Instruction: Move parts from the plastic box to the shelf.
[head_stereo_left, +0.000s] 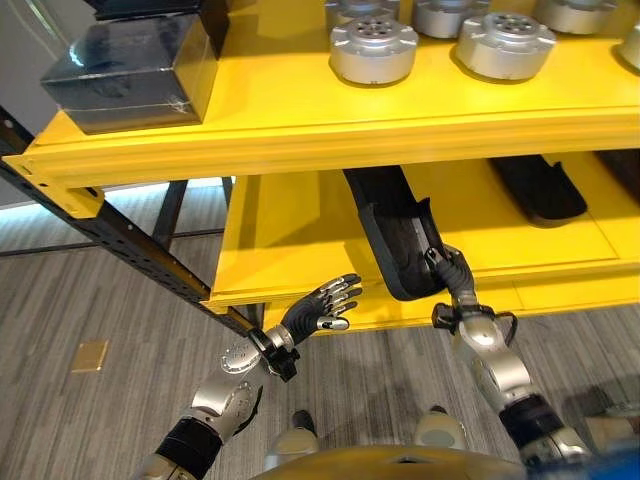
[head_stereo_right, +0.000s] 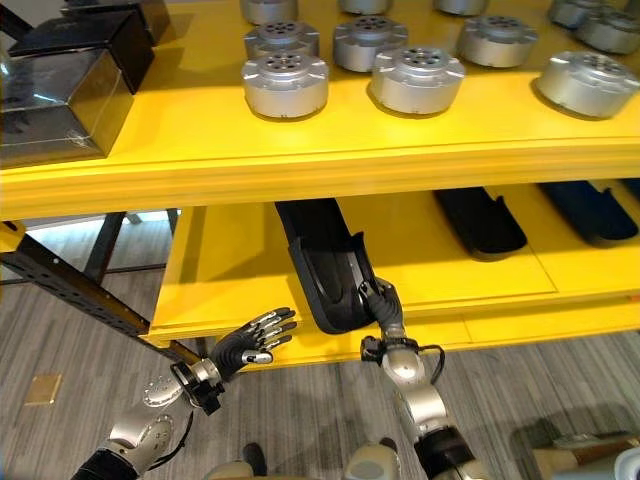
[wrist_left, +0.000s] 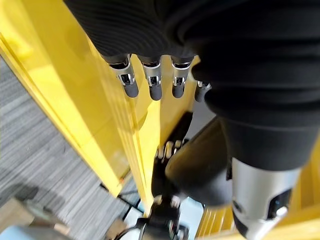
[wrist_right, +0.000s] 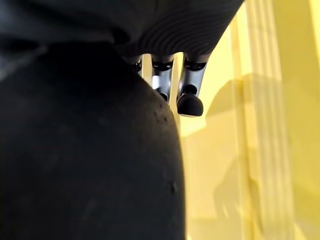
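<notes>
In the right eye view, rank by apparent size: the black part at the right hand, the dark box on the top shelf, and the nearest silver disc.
1. Dark box, even cut off by the frame edge
2. Black part
3. Silver disc, clearly smallest

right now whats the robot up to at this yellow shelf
The robot stands at a yellow shelf. Its right hand is gripping the near end of a long black part that lies on the lower level and overhangs the front edge. The left hand hovers open beside that edge, holding nothing. Two more black parts lie further along the lower level, and round silver metal parts and a dark box sit on the upper level.
</notes>
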